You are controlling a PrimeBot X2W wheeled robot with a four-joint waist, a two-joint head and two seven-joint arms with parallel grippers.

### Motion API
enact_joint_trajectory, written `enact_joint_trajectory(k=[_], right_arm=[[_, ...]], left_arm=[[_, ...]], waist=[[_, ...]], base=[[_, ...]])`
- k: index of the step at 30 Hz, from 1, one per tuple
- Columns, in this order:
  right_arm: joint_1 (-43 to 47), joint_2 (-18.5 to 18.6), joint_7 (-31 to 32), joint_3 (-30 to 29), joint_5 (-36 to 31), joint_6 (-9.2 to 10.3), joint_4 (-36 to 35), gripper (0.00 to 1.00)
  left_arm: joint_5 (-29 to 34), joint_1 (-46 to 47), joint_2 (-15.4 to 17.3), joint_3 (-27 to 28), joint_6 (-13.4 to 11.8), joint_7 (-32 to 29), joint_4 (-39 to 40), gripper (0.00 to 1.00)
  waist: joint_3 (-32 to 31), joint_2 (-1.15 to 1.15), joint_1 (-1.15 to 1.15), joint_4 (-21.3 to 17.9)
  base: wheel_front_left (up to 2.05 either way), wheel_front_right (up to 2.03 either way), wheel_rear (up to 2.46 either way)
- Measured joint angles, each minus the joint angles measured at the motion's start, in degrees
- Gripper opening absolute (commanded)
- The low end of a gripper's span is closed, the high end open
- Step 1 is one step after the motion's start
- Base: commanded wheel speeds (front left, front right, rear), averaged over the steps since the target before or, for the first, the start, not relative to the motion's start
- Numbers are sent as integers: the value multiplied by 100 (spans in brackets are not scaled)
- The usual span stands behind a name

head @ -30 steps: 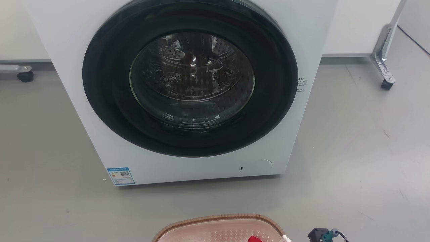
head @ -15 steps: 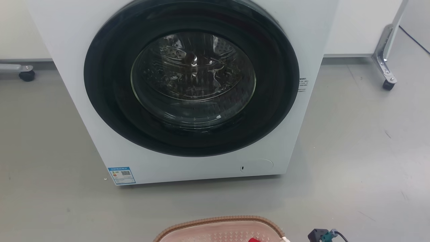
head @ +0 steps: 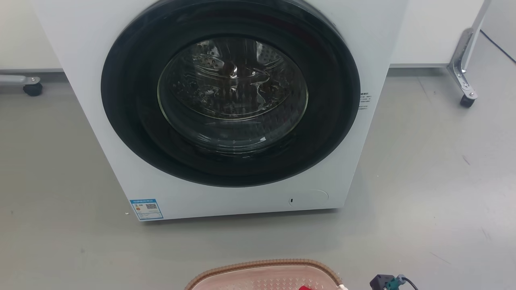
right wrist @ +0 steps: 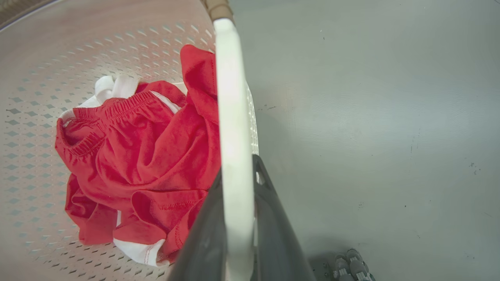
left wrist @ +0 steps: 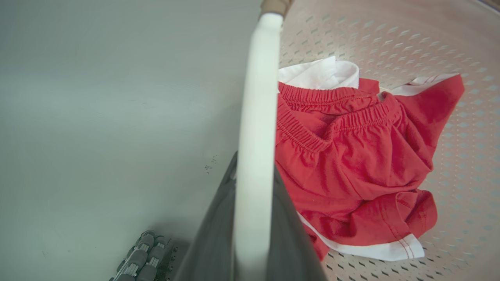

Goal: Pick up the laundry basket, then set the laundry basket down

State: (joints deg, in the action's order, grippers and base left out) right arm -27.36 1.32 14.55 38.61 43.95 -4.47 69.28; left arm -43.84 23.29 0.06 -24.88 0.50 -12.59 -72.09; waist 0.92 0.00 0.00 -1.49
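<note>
The laundry basket (head: 264,265) shows as a brown woven-look rim and pink perforated wall at the bottom edge of the head view, in front of the washing machine. My left gripper (left wrist: 254,171) is shut on one of its white side handles (left wrist: 258,97), a dark finger on each side. My right gripper (right wrist: 237,173) is shut on the other white handle (right wrist: 231,97) in the same way. Red shorts with white trim (left wrist: 351,156) lie crumpled on the basket's perforated bottom (right wrist: 35,117). I cannot tell whether the basket touches the floor.
A white front-loading washing machine (head: 225,104) with a dark round door stands just beyond the basket. Grey floor (head: 423,181) lies on both sides. Castor legs stand at the far left (head: 31,88) and far right (head: 467,98). Grey ribbed rollers (left wrist: 138,257) sit low on the floor.
The basket's rim sits slightly lower in the head view than a second ago. The whole picture has shifted a little, so the camera moved.
</note>
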Motion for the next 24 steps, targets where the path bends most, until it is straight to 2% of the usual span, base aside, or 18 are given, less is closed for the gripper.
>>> enact_joint_trajectory(k=[11, 24], right_arm=[[-48, 7, -9, 46, 48, 20, 2, 0], [-660, 30, -338, 46, 35, 102, -25, 0]], left_arm=[[-149, -12, 5, -71, -59, 9, 44, 0], [-146, 482, 32, -116, -159, 270, 210, 0]], waist=[[103, 0, 0, -10], [726, 0, 1, -57]], base=[[0, 0, 0], [0, 0, 0]])
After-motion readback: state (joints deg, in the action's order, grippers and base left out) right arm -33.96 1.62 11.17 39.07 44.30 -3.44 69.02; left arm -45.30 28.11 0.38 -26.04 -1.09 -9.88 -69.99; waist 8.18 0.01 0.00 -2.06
